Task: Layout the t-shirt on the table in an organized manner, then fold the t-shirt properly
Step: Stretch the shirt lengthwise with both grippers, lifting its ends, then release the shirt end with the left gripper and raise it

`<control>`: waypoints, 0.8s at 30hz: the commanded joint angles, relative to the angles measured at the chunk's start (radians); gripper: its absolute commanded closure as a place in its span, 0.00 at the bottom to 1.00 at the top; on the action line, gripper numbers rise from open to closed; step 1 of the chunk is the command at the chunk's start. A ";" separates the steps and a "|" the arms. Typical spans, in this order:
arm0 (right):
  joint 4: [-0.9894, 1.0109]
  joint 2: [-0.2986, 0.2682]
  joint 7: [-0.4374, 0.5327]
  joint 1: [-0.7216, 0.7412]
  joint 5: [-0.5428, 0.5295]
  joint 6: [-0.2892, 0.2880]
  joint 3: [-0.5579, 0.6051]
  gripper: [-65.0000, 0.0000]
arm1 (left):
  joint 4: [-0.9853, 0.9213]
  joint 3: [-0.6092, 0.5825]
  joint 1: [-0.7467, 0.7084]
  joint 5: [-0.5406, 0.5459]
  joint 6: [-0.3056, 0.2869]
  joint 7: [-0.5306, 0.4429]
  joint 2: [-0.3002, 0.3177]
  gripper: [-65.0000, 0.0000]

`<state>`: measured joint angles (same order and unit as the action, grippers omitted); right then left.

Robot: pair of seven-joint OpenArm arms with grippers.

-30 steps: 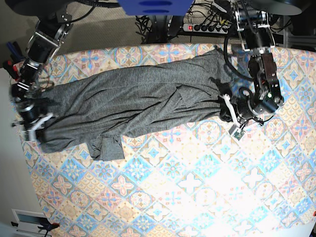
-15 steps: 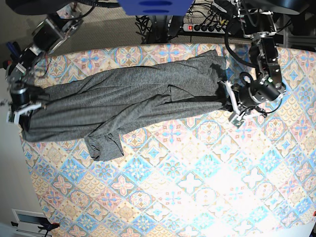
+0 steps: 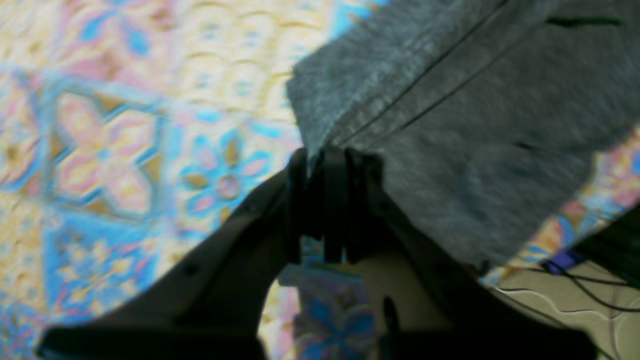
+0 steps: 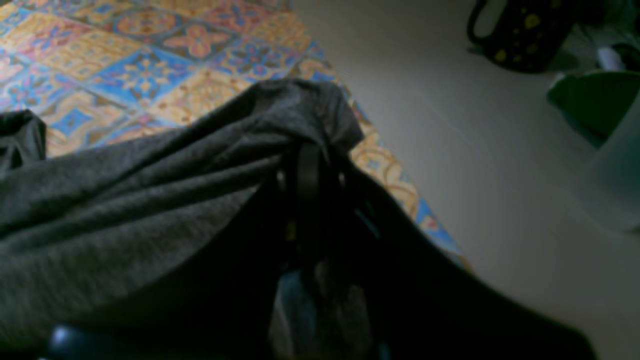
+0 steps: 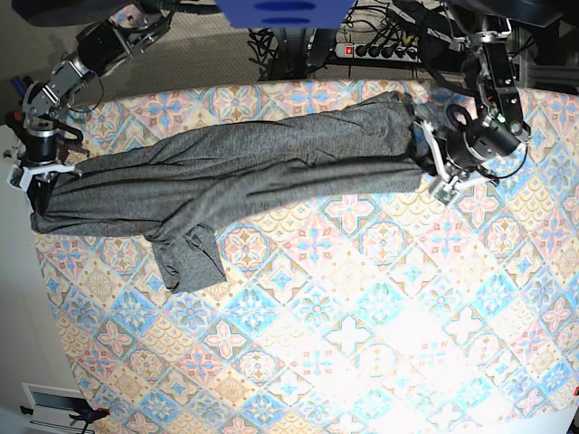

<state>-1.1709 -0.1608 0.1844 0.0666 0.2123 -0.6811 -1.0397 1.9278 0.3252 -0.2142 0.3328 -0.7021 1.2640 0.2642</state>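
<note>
The dark-grey t-shirt (image 5: 244, 167) lies stretched into a long band across the far part of the table (image 5: 362, 325), with one sleeve (image 5: 185, 258) sticking out toward the front. My left gripper (image 5: 436, 174) is shut on the shirt's right end. In the left wrist view its gripper (image 3: 325, 160) pinches a hemmed edge of the t-shirt (image 3: 475, 125) well above the table (image 3: 125, 150). My right gripper (image 5: 41, 174) is shut on the shirt's left end at the table's left edge. In the right wrist view its gripper (image 4: 307, 160) is buried in bunched t-shirt (image 4: 150, 200) fabric.
A power strip (image 5: 380, 50) and cables lie on the floor behind the table. Beyond the table's left edge (image 4: 395, 180) is bare floor with a dark dotted mug (image 4: 520, 30) and a green object (image 4: 595, 100). A blue mount (image 5: 280, 11) hangs at top centre.
Both grippers have moved toward the table's far edge and slightly apart, still holding the shirt ends. The shirt has been pulled straighter and tauter, and it has shifted back.
</note>
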 commanded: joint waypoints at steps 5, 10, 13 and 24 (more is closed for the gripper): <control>0.010 -0.021 0.033 0.005 -0.081 0.004 -0.004 1.00 | 0.015 0.004 -0.031 -0.008 0.004 -0.016 0.013 0.93; 0.122 -0.021 0.033 0.009 -0.081 0.004 -0.004 1.00 | 0.015 -0.001 -0.049 -0.010 0.004 -0.016 0.013 0.93; 0.179 -0.023 0.033 0.009 -0.081 0.004 -0.004 1.00 | 0.015 -0.002 -0.073 -0.010 0.004 -0.016 0.013 0.93; 0.296 -0.026 0.033 0.009 -0.081 0.004 -0.004 1.00 | -0.089 -0.038 -0.063 -0.200 0.004 -0.122 0.036 0.92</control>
<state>-0.8684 -0.1722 0.2256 0.0692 0.1261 -0.6739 -1.0420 1.8225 0.2821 -0.2874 0.1356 -0.7025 1.1507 0.2878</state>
